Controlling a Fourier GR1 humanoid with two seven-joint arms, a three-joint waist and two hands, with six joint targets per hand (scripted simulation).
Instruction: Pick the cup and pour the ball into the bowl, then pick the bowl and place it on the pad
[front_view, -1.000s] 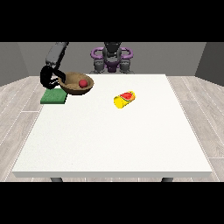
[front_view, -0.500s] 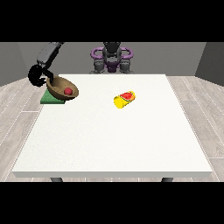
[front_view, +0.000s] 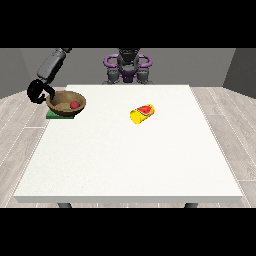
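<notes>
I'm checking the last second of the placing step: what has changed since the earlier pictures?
The hand at the view's left carried the bowl, red ball inside, leftward from beside the green pad to over it. The hand remains at the bowl's rim. The yellow cup stayed lying mid-table.

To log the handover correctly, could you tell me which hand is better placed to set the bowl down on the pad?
The robot's right hand, at the view's left: it is at the rim of the bowl over the green pad. No other hand shows near them.
</notes>
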